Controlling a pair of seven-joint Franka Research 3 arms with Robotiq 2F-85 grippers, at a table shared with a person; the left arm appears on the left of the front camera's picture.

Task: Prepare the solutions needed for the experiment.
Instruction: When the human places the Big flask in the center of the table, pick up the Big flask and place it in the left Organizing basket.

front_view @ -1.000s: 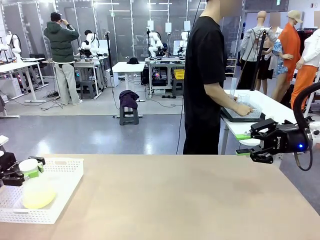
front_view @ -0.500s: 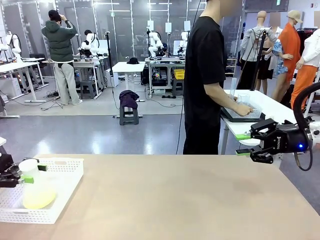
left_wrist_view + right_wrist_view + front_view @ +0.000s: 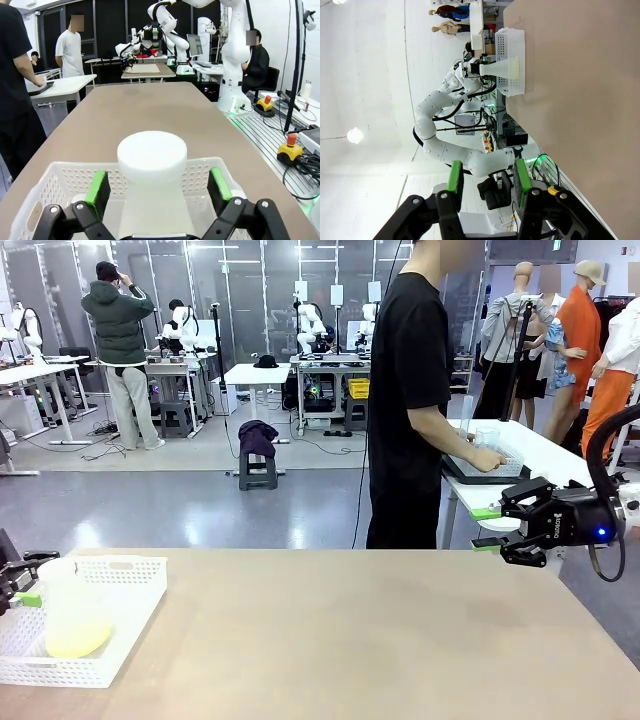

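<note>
Flask (image 3: 72,608) of translucent plastic stands upright in the white perforated basket (image 3: 130,612) at the near left corner of the table (image 3: 350,640); the solutions (image 3: 76,641), a shallow pale yellow pool, sit in its wide base. A white stopper (image 3: 151,151) caps the neck.

Left gripper (image 3: 158,186): jaws apart, green pads either side of the neck with a visible gap on each side, nothing held. In the front view it sits at the picture's left edge, just beside the flask.

Right gripper (image 3: 487,529): hovers off the table's far right edge, jaws partly apart, nothing between the pads.

Step in hand, as judged: the flask has been set in the basket and the left arm needs to get clear. Doing it well means backing straight out along the line of the fingers, keeping the pads wide so neither clips the neck or stopper. The flask looks light and top-narrow, so a sideways brush could tip it against the basket wall. No lifting until the pads are clear of the rim.

Writing: white lettering on the right gripper's black body, too small to read with confidence. No label legible on flask or basket.
</note>
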